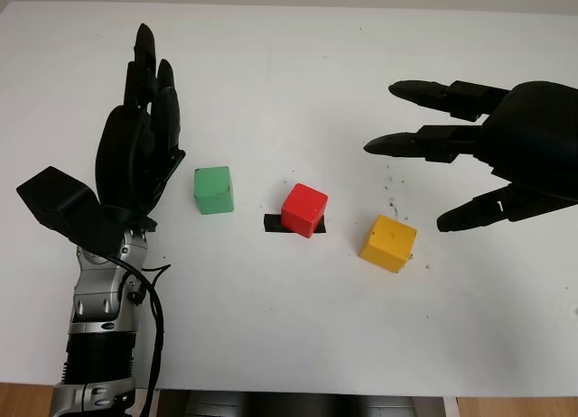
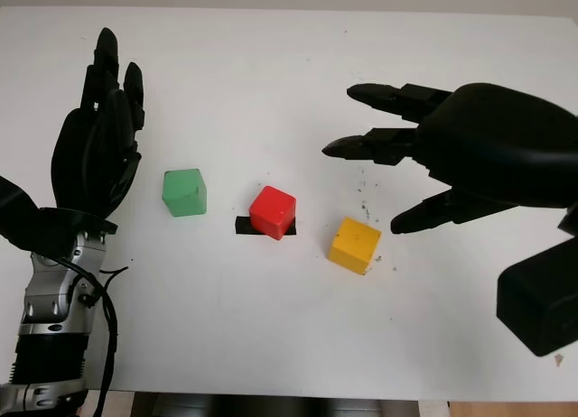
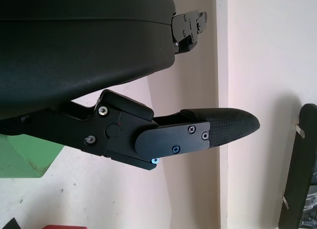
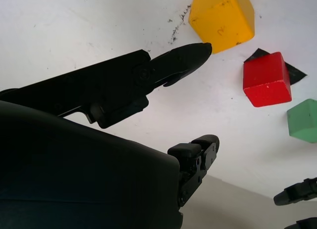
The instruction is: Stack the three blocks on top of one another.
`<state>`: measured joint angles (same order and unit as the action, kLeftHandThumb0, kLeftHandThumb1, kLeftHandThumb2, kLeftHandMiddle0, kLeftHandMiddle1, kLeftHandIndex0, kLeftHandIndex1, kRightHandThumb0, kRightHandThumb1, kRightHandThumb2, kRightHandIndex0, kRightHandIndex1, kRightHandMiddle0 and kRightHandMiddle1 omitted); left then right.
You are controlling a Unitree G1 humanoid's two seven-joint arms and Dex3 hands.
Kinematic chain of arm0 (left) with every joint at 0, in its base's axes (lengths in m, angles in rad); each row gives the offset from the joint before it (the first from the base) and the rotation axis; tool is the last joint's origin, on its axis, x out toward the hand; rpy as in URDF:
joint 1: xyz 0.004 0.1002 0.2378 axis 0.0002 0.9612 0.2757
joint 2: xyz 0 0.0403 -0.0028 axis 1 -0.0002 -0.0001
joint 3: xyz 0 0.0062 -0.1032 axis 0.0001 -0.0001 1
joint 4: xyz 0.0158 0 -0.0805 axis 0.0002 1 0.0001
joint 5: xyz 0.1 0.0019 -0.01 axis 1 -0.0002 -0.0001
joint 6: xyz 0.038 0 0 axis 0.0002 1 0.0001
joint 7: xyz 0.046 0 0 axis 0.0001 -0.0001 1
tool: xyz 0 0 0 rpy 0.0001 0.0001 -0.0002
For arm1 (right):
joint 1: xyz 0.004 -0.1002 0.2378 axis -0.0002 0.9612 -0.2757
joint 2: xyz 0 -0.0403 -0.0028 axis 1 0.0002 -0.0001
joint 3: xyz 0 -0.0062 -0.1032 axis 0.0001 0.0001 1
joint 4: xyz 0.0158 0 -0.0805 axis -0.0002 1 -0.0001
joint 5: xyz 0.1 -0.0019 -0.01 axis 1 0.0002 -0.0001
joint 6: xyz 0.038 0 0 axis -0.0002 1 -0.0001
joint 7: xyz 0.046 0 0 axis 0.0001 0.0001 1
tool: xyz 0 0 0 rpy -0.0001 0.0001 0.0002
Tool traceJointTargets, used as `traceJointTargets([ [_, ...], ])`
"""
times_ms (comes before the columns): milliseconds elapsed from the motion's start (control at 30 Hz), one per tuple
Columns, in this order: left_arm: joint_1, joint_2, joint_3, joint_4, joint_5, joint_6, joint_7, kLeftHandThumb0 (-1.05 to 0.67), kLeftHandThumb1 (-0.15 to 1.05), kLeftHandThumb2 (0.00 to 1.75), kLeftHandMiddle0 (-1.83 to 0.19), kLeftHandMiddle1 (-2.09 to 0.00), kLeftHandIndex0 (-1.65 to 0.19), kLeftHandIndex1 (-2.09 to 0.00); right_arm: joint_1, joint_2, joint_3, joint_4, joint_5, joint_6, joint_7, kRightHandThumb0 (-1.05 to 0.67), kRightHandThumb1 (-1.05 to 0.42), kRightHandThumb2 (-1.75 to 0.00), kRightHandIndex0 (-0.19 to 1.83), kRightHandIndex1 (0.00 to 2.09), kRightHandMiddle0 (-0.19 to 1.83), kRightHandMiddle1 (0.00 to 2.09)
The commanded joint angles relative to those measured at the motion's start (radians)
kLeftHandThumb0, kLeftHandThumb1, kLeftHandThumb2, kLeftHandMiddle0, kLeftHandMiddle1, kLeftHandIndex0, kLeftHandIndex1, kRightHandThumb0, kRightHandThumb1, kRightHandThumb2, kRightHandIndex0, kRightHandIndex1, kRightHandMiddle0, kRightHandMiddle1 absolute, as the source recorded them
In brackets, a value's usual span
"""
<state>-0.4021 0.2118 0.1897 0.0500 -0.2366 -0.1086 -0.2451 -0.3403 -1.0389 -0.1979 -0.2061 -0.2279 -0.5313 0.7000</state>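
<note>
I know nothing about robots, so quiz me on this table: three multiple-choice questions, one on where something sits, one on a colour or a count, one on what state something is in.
1. Which block sits on the black patch?
A. green
B. red
C. yellow

2. How many blocks lie on the table?
A. two
B. three
C. four

3. What is the right hand doing?
A. hanging open near the yellow block
B. gripping the green block
C. pressing down on the red block

Answers:
1 B: the red block sits on the black patch, between the green block and the yellow block.
2 B: three separate blocks show on the white table, none stacked.
3 A: the right hand is open beside the yellow block and holds nothing; the left hand is open beside the green one.
</note>
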Motion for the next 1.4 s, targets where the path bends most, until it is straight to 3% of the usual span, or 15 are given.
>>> traceJointTargets([
  [0, 0.009, 0.013, 0.008, -0.008, -0.007, -0.006, -0.008, -0.81, 1.05, 0.55, 0.19, 0.0, 0.19, 0.0, 0.02, -0.015, 0.012, -0.015, -0.014, -0.014, -0.001, -0.55, -0.97, -0.06, 0.03, 0.05, 0.39, 0.09],
  [667, 0.003, 0.019, 0.006, -0.015, -0.01, 0.013, -0.015, -0.81, 1.05, 0.54, 0.19, 0.0, 0.19, 0.0, 0.082, -0.039, 0.041, -0.022, -0.071, -0.068, 0.025, -0.61, -0.95, -0.05, 0.0, 0.04, 0.38, 0.08],
  [1367, 0.009, 0.02, 0.005, -0.025, -0.006, 0.018, -0.012, -0.81, 1.05, 0.54, 0.19, 0.0, 0.19, 0.0, 0.037, 0.007, 0.154, 0.126, -0.184, -0.19, -0.124, -0.52, -0.93, -0.05, 0.04, 0.08, 0.44, 0.1],
])
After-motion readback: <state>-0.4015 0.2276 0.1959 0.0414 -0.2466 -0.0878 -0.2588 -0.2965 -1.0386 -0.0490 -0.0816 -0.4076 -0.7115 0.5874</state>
